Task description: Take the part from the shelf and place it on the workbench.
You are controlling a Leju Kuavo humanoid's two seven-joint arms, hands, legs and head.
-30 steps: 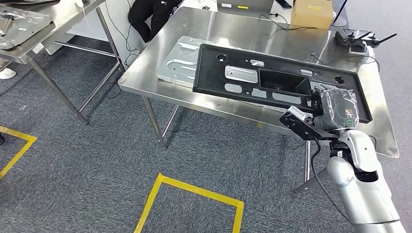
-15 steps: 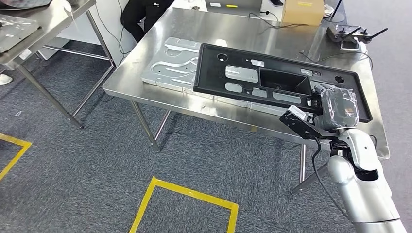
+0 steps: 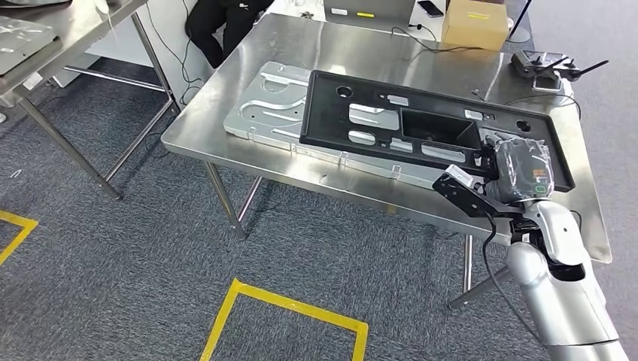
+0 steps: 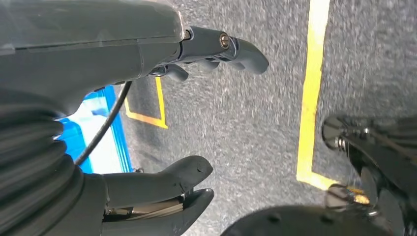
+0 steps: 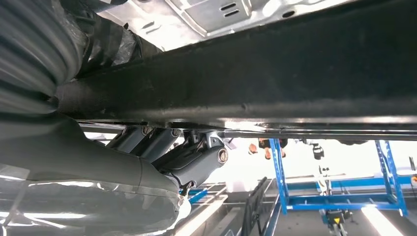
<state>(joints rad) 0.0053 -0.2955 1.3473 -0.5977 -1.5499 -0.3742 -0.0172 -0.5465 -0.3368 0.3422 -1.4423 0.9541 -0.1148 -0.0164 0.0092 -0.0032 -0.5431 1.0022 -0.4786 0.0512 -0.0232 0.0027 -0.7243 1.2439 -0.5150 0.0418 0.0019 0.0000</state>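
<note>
My right hand (image 3: 519,169) is clamped on the near edge of the black part (image 3: 421,124), at the corner closest to my body — gripping there leaves most of the panel free to settle flat. The part lies over the workbench (image 3: 248,101), its long side along the bench's front edge, overlapping a silver stamped plate (image 3: 265,105) that sits on the same top. From the right wrist view the panel's dark rim (image 5: 275,83) crosses just above my fingers (image 5: 196,160); whether it rests fully on the steel or hangs slightly above it I cannot confirm from these angles. My left hand (image 4: 147,123) hangs beside me over the carpet, fingers apart and holding nothing. The workbench top is polished steel, likely slick. Behind the part stand a cardboard box (image 3: 474,19) and a cabled device (image 3: 542,64). Grey carpet with yellow floor tape (image 3: 286,304) lies in front of the bench; a second steel table (image 3: 45,37) stands well apart.
</note>
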